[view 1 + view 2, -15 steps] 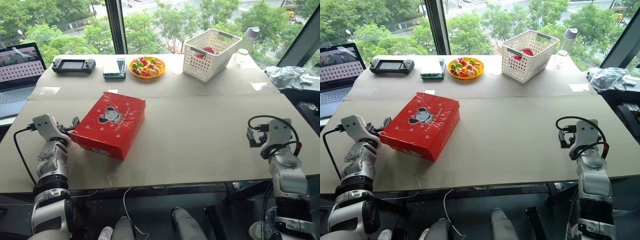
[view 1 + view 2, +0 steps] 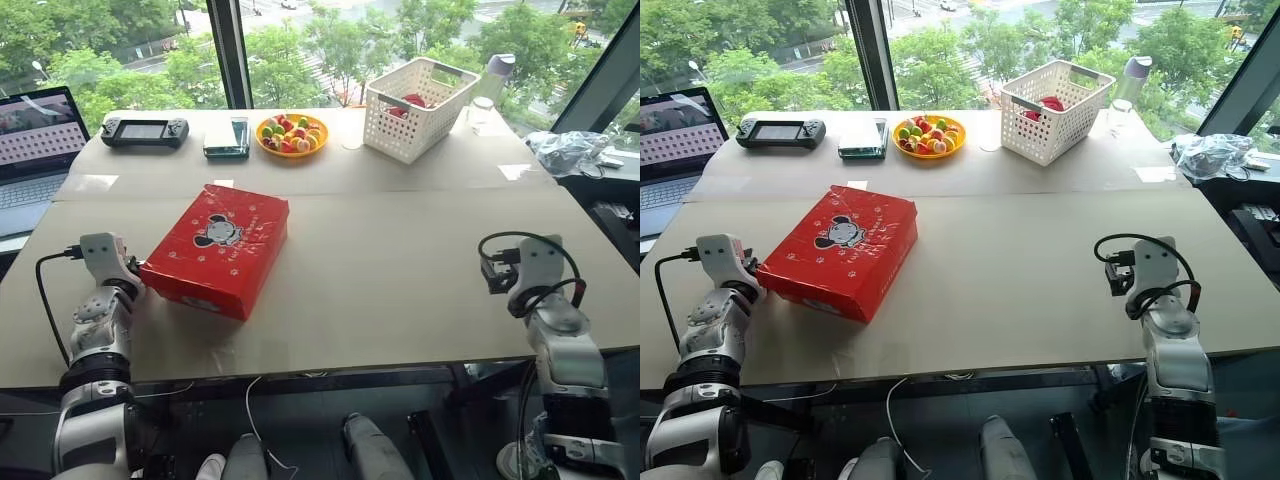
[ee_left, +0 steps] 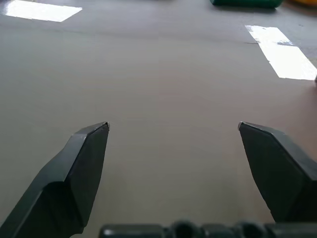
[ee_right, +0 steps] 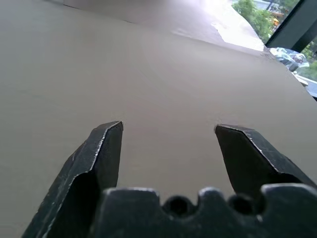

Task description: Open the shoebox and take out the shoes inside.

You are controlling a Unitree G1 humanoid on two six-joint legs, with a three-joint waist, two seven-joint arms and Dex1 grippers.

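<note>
From the head views, the red rectangular cardboard shoebox with the cartoon mouse print is seen lying closed on the beige table, at roughly 9 o'clock of the tabletop's middle. The shoes are presumably shut up inside. The left gripper is parked right against the box's near left corner; whether it's actually touching can't be told. The right gripper is held well apart from the box, over at 3 o'clock.

In the left wrist view, the left fingers are shown spread wide over bare table, nothing between them. The box isn't caught there at all, which the head views would never suggest.

In the right wrist view, the right fingers are seen parted too, empty, only tabletop ahead.

What could go wrong: the box could just get shoved sideways if the lid is pried one-handed from that corner, since nothing is bracing the far side.
</note>
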